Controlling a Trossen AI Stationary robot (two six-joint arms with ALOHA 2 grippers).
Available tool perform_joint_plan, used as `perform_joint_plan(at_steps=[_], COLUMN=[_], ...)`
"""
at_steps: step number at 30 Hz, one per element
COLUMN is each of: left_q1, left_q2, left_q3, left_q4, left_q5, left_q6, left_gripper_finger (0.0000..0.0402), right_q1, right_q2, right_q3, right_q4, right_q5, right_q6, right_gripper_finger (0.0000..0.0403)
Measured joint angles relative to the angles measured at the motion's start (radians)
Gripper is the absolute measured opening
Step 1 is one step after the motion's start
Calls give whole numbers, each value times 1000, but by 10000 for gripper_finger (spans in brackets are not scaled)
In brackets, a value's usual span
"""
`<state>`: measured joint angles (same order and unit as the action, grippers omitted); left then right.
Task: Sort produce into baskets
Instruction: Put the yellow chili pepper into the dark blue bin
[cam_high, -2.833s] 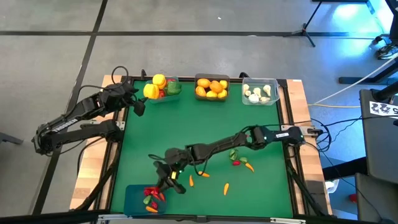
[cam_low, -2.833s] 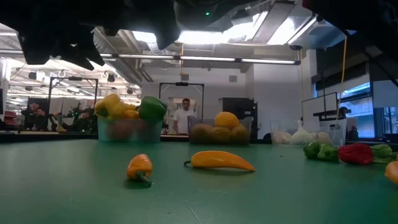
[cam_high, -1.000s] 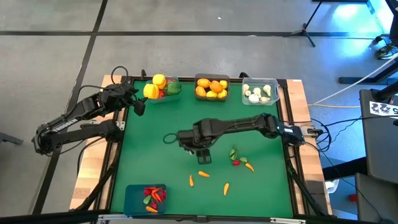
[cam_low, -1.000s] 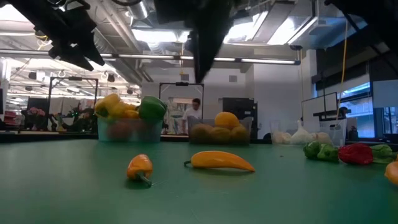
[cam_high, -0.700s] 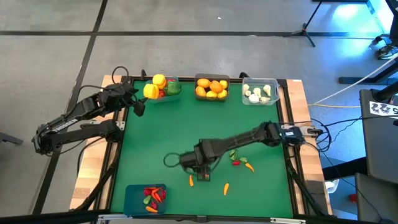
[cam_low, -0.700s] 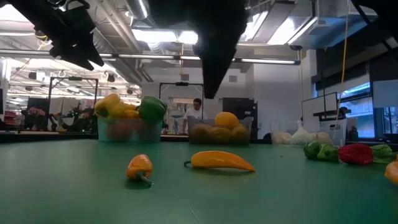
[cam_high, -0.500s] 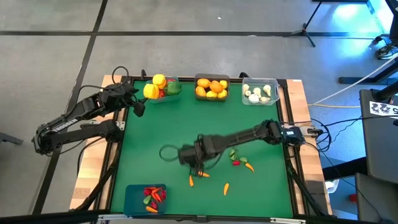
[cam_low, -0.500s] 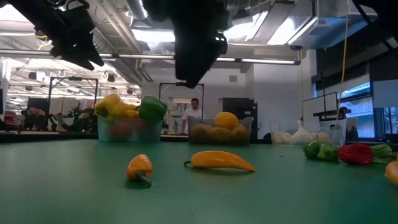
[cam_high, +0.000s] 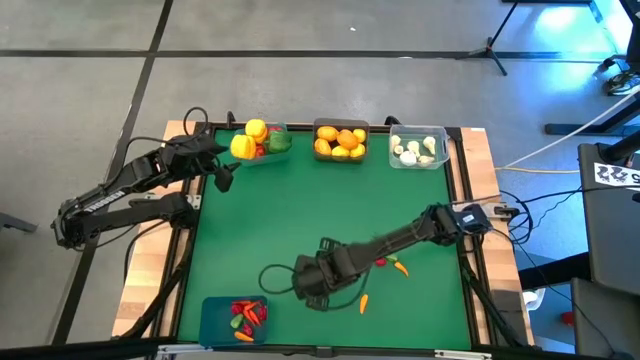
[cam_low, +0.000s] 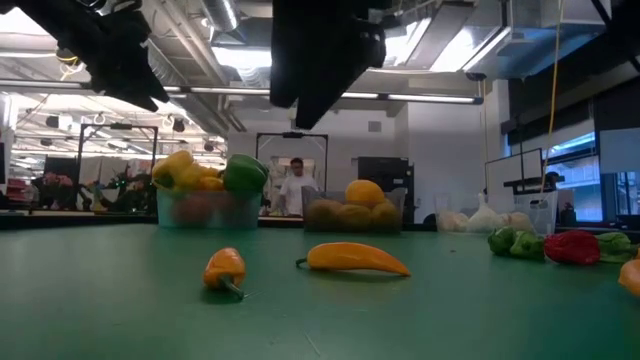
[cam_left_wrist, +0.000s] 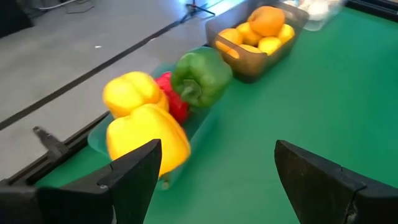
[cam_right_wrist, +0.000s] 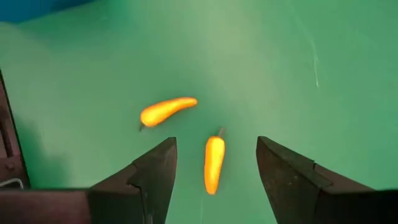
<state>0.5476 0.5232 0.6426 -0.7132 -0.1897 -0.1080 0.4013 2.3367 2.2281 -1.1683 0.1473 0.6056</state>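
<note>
Hovering open over an orange pepper (cam_right_wrist: 213, 163) on the table (cam_high: 290, 210), the right claw (cam_right_wrist: 214, 180) is poised; descent and closing are needed next.

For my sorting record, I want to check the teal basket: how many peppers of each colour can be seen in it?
yellow peppers: 2
red pepper: 1
green pepper: 1
Total: 4 in sight in the teal basket; any lying underneath are hidden.
</note>
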Motion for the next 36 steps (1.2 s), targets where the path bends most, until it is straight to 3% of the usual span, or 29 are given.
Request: perform_joint_plan(at_steps=[7, 14, 19, 23, 26, 31, 36], left_q1=[0, 0, 0, 0, 0, 0, 0], left_q2=[-20, -84, -120, -132, -136, -135, -135], left_q3=[0, 0, 0, 0, 0, 0, 0], left_q4=[6, 14, 14, 15, 15, 14, 14], left_q5=[15, 16, 16, 16, 16, 16, 16], left_q6=[20, 59, 58, 58, 57, 56, 53], left_gripper_finger=[308, 308, 308, 308, 308, 308, 308], right_q1=[41, 69, 57, 28, 22, 24, 24], right_q2=[-8, -123, -240, -300, -301, -299, -288], right_q3=[-143, -320, -567, -750, -781, -779, -779], right_q4=[40, 189, 505, 761, 717, 677, 711], right_q5=[-23, -7, 12, -78, -68, 83, 52], right_q6=[16, 8, 27, 97, 113, 95, 70], right_gripper_finger=[218, 218, 218, 218, 218, 218, 218])
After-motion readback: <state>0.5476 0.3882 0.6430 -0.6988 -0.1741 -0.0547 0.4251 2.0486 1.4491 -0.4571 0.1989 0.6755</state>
